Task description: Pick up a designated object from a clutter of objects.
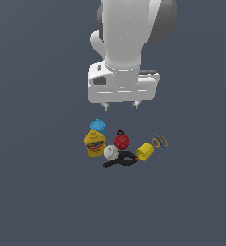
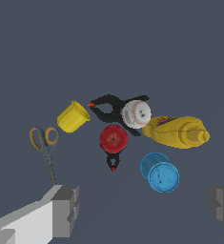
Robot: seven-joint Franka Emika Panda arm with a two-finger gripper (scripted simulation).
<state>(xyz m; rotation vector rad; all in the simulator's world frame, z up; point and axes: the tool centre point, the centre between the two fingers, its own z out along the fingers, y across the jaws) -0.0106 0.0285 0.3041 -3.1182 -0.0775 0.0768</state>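
Tool (image 1: 119,105) hangs above the clutter with its fingers (image 2: 66,209) spread wide, gripping nothing. Your scissors (image 1: 157,135) lie flat on the floor (image 1: 37,192) at the clutter's edge on the exterior view's right, just beside the yellow cup (image 1: 145,152). Long axis runs diagonally: blades point away from the cup, orange loops nearest it.

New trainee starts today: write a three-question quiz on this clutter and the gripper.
1. True or false: the open gripper holds the grey-bladed scissors with orange handle loops.
2. What touches the white baseball? A) black clamp B) blue-lidded container
3. Name the item nearest the scissors' handles.

Key: 1 false, it hangs empty above; 2 A; 3 the tipped yellow cup.
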